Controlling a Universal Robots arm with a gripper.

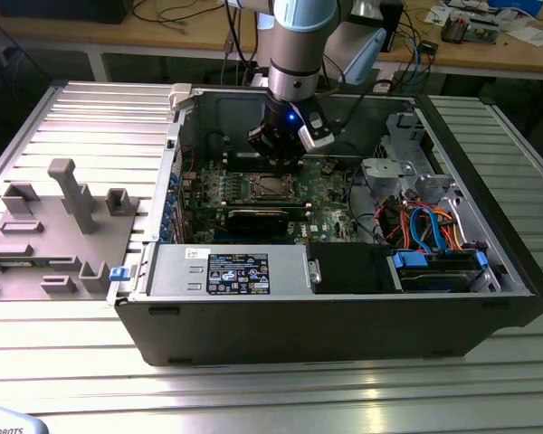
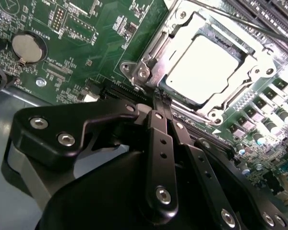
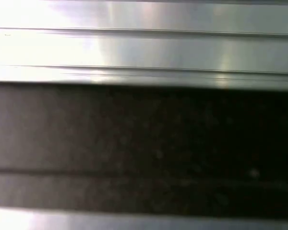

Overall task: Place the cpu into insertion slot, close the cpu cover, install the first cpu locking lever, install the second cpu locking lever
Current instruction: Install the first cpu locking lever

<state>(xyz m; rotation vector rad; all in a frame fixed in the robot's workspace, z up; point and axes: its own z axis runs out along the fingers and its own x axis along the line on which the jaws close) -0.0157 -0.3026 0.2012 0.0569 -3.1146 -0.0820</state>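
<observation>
The cpu (image 2: 201,67) shows its silvery top inside the insertion slot (image 2: 143,72) on the green board. The slot's contact field is hidden under it. The cpu cover (image 2: 262,61), a silver frame with a square window, lies flat around the chip. My gripper (image 2: 162,99) is shut with nothing visible between its black fingers (image 2: 161,139). Its tips stand just off the socket's corner, beside a thin metal lever rod (image 2: 156,45) on that side. In the exterior view the gripper (image 1: 283,158) hangs inside the open computer case, just behind the socket (image 1: 270,187).
A coin battery (image 2: 26,48) and long black memory slots (image 2: 273,9) flank the socket. The case walls (image 1: 176,136) enclose the board, with a power supply (image 1: 235,271) in front and a drive cage with cables (image 1: 425,226) at the exterior view's right. Grey fixture blocks (image 1: 63,226) stand outside.
</observation>
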